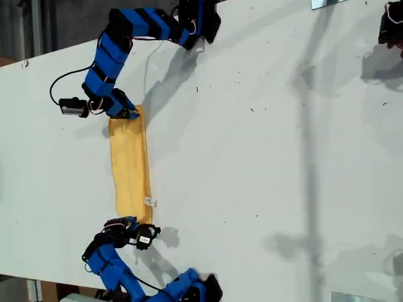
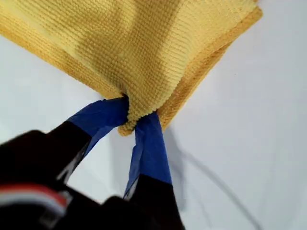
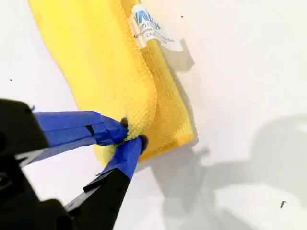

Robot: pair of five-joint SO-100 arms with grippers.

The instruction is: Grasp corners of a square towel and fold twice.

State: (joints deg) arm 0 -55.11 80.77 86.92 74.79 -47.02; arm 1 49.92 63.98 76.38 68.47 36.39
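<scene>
The towel (image 1: 130, 167) lies on the white table as a narrow, doubled yellow strip toward the exterior view's left. My first gripper (image 1: 129, 113) is at the strip's upper end in the exterior view. The first wrist view shows that gripper (image 2: 132, 115) shut on a corner of the towel (image 2: 144, 48), its blue-taped fingers pinching the layered hem. At the lower end, my second gripper (image 1: 129, 223) holds the other end. In the second wrist view this gripper (image 3: 129, 136) is shut on a raised fold of the towel (image 3: 96, 67), near the white tag (image 3: 146, 24).
Both blue arms reach in from the exterior view's top and bottom. A dark object (image 1: 390, 28) sits at that view's upper right corner. The table's edges show at the exterior view's upper left and lower left. A black cable (image 1: 60, 82) loops beside the upper arm.
</scene>
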